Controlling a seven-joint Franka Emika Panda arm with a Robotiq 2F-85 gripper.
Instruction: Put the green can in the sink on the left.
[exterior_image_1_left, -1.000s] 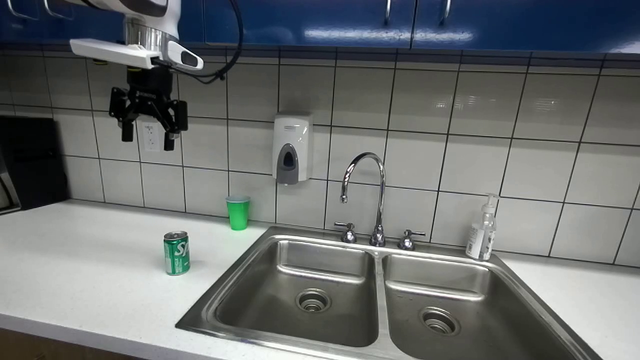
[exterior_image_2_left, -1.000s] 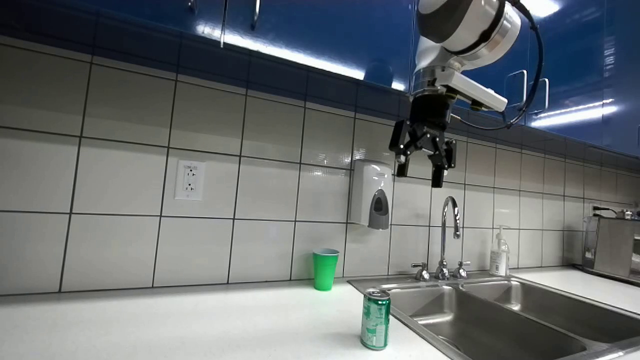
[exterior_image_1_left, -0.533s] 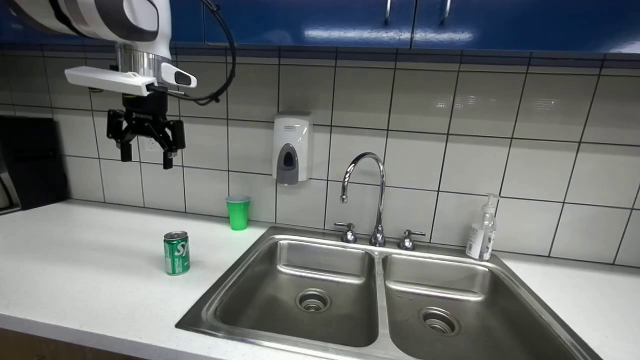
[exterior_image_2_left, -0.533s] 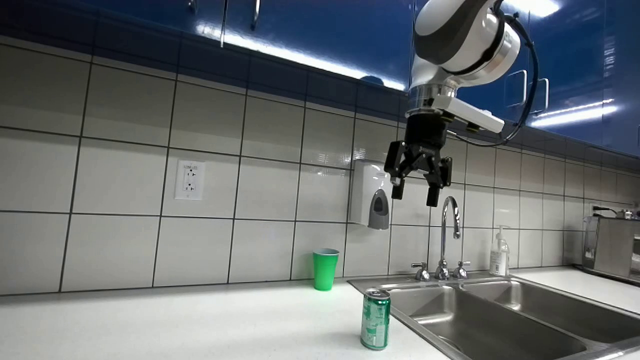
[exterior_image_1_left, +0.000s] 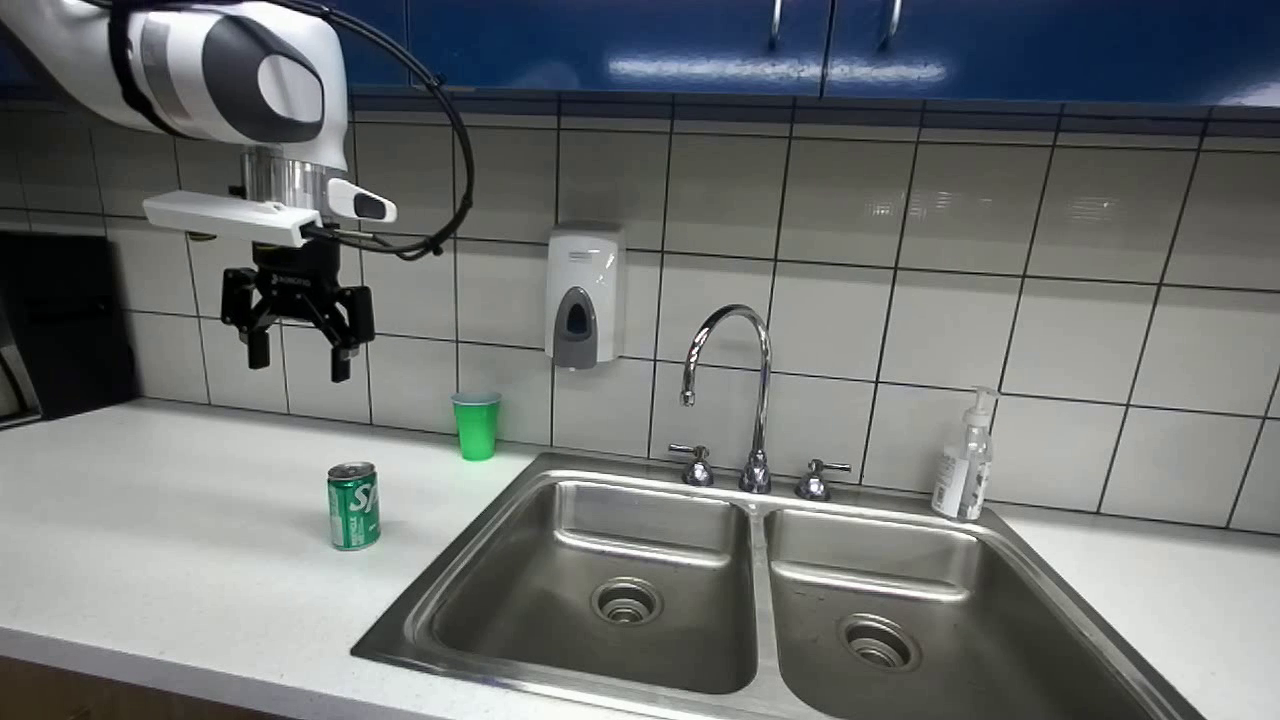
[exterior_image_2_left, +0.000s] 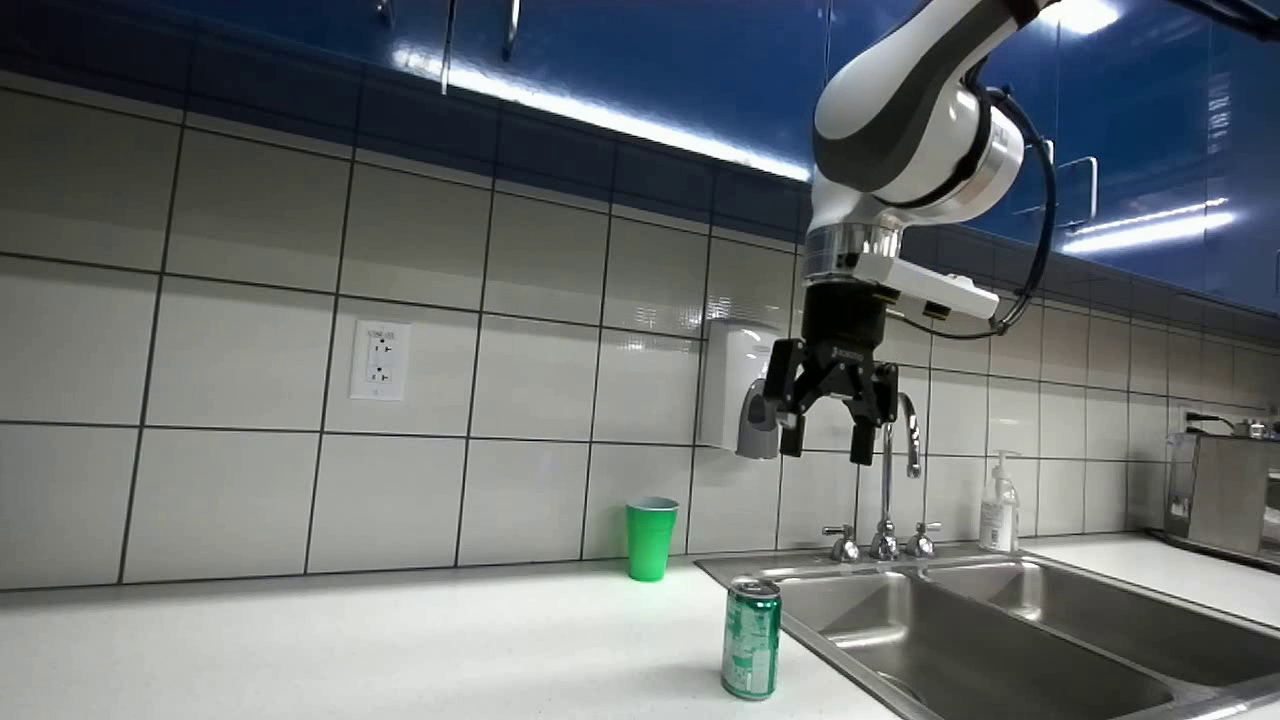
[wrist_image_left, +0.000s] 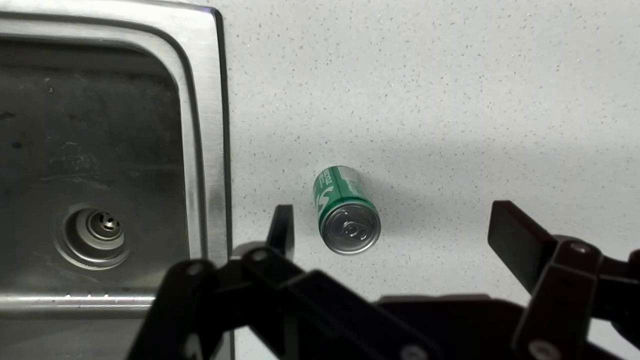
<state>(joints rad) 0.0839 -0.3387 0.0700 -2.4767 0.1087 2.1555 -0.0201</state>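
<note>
Wrist view: green can (wrist_image_left: 346, 210) upright on speckled counter (wrist_image_left: 425, 90), near the sink (wrist_image_left: 211, 125); jaws wide apart, higher up

Blue cabs (exterior_image_1_left: 650, 40) abv tiled wall (exterior_image_1_left: 840, 315)

Below the fingers (wrist_image_left: 520, 242), the can (wrist_image_left: 346, 212) stands on the countertop (wrist_image_left: 425, 85); in the wrist view it shows between them, the sink (wrist_image_left: 125, 165) left of both. In both exterior views, the faucet (exterior_image_1_left: 756, 468) and pump bottle (exterior_image_1_left: 964, 468) stand right of the fingers; the cup (exterior_image_1_left: 476, 428), near the wall (exterior_image_1_left: 830, 320), sits lower.
</note>
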